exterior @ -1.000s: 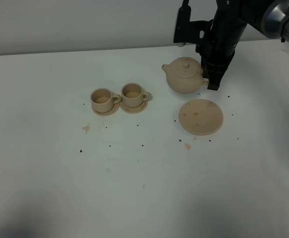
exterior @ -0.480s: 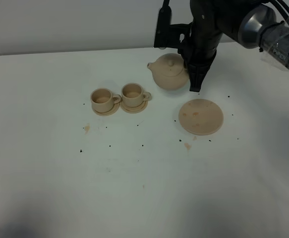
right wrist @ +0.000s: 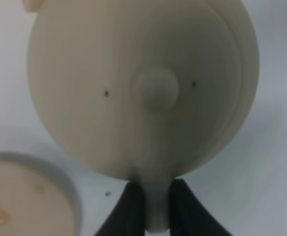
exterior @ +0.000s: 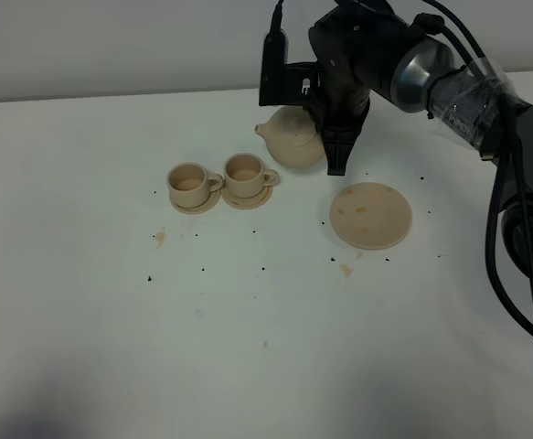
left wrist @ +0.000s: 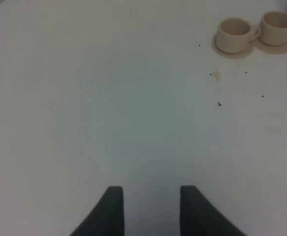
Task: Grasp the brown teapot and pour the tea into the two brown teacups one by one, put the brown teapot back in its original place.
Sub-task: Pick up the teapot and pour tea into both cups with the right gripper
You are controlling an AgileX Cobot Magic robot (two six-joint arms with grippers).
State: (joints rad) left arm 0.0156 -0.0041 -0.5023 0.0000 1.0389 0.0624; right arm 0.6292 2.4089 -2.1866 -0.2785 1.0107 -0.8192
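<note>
- My right claw (exterior: 336,163) was pinched on the straight side handle of the brown teapot (exterior: 291,143); the right wrist view showed the two fingers (right wrist: 133,204) pressed against either side of the handle.
- The teapot sat toward the back of the table (exterior: 248,347), off the flat round plate (exterior: 370,215) and just behind and to the right of the nearer teacup (exterior: 245,171).
- Its spout (exterior: 261,131) pointed left, toward the cups, and the lid with its knob (right wrist: 155,88) was on.
- The farther teacup (exterior: 190,183) stood just beside the nearer one, each on its own small saucer, with their saucers touching or nearly so.
- The plate lay bare on the table, marked with a few darker stains.
- My left claw (left wrist: 150,209) was spread with nothing between its fingers, above bare table well apart from both cups.
- Dark specks and a few tan stains dotted the table around the cups and plate.
</note>
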